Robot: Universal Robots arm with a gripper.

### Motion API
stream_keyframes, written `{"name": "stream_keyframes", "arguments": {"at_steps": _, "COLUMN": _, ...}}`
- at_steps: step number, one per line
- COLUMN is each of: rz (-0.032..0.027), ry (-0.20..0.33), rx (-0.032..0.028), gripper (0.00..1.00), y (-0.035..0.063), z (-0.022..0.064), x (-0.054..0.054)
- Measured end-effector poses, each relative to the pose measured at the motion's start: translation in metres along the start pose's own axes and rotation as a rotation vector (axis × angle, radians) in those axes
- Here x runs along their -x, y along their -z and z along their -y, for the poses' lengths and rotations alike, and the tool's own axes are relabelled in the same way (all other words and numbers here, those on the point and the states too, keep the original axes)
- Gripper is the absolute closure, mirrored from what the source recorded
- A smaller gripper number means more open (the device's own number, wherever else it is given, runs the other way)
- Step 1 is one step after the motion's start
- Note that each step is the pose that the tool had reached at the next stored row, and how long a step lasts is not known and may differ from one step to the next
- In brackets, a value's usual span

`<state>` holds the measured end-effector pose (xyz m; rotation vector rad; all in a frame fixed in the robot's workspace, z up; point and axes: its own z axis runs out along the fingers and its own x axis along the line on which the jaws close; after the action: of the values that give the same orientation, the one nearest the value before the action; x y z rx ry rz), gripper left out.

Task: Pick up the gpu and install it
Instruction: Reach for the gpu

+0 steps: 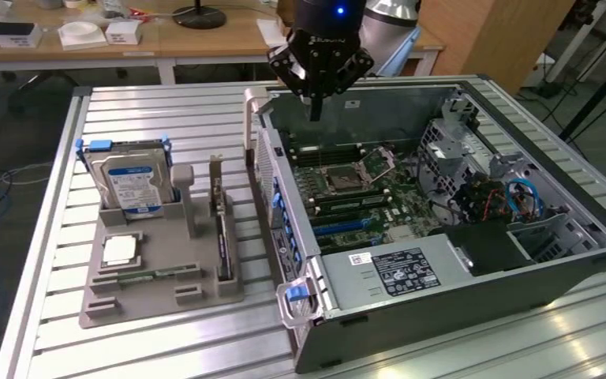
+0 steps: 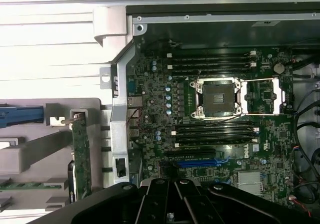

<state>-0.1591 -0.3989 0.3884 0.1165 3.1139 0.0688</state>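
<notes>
The gpu (image 1: 221,229) stands on its long edge in a slot of the grey holder (image 1: 155,304) on the table, its silver bracket at the far end. The wrist view shows it too, gpu (image 2: 81,156), beside the case wall. My gripper (image 1: 315,115) hangs above the far corner of the open computer case (image 1: 440,276), at the exterior view's left end of the case. It is well apart from the gpu. Its fingers are shut with nothing between them. Inside the case lies the motherboard (image 2: 215,99) with a blue slot (image 2: 197,161).
The holder also carries an upright blue-labelled hard drive (image 1: 126,181), a square processor chip (image 1: 121,250) and a green memory stick (image 1: 161,274). The case's grey handle (image 1: 248,126) rises between holder and motherboard. A cluttered wooden desk (image 1: 92,39) stands behind the slatted table.
</notes>
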Motion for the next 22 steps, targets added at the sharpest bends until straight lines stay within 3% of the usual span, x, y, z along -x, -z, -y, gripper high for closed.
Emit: {"name": "stream_keyframes", "arguments": {"at_steps": 22, "rz": 0.0000, "ry": 0.000, "rx": 0.0000, "gripper": 0.89, "y": -0.0021, "z": 0.0032, "x": -0.042}}
